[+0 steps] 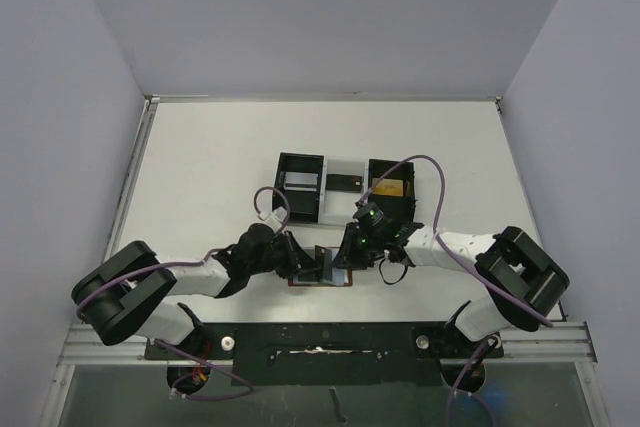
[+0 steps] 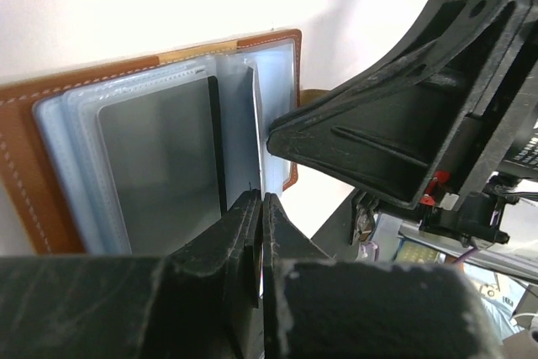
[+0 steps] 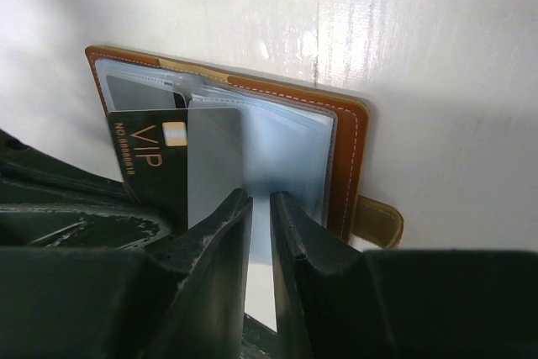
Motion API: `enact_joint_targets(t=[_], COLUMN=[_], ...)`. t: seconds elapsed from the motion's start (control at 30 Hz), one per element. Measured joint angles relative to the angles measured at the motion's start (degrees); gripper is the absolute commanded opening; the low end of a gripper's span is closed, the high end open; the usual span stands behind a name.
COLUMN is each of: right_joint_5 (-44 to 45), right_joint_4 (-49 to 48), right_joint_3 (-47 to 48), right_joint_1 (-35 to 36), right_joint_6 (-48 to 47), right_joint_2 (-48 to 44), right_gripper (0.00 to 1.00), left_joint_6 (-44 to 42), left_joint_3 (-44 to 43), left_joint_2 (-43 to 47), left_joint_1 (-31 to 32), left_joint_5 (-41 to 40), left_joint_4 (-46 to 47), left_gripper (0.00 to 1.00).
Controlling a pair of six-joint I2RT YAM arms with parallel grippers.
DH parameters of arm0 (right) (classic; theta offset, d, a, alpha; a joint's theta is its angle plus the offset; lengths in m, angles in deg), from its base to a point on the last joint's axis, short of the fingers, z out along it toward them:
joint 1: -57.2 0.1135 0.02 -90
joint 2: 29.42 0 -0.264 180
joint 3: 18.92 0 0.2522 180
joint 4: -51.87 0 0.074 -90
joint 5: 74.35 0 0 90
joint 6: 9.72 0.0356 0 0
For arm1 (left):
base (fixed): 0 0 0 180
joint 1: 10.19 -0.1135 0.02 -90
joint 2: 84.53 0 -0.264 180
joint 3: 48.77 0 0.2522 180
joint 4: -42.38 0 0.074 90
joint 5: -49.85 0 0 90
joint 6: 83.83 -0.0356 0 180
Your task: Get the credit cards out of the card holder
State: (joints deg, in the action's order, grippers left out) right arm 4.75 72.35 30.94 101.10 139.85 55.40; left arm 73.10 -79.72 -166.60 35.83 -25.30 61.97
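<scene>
From above, the card holder (image 1: 335, 277) lies open on the surface (image 1: 200, 177), near the tray (image 1: 345, 164) on its arm-base side and roughly in line with its middle compartment. The left tool (image 1: 297, 257) and right tool (image 1: 352, 252) crowd over the holder and hide most of it. Cards lie in the tray's compartments. This view does not show how either tool's jaws stand.

The left wrist view shows brown leather with pale stitching (image 2: 34, 166), a stack of clear sleeves and a dark grey card (image 2: 160, 166) inside one. One sleeve page (image 2: 255, 115) stands upright. The left tool (image 2: 261, 203) is closed tight at that page's lower edge. I cannot tell whether it has caught the page. The right tool's tip touches the page from the other side.

Only the right wrist view shows a black card marked VIP (image 3: 151, 161) and a plain grey card (image 3: 214, 166) sticking out of the sleeves, as well as the snap tab (image 3: 378, 220). The right tool (image 3: 261, 203) stands narrow with a pale sheet between its jaws. I cannot tell whether they press on it.
</scene>
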Motion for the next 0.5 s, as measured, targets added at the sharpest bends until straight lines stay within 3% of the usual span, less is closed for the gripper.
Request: enact_joint_targets(t=[0.5], right_joint_5=[3.04], right_joint_4=[6.25], right_joint_3=[3.74], right_joint_1=[0.42], right_joint_6=[-5.07], right_joint_2=[-3.43], right_gripper=[0.22], left_joint_6=[-4.17], left_joint_3=[-1.92], left_joint_2=[12.41], left_joint_1=[0.0], left_joint_5=[-7.98], left_joint_4=[-15.52], left_gripper=[0.0])
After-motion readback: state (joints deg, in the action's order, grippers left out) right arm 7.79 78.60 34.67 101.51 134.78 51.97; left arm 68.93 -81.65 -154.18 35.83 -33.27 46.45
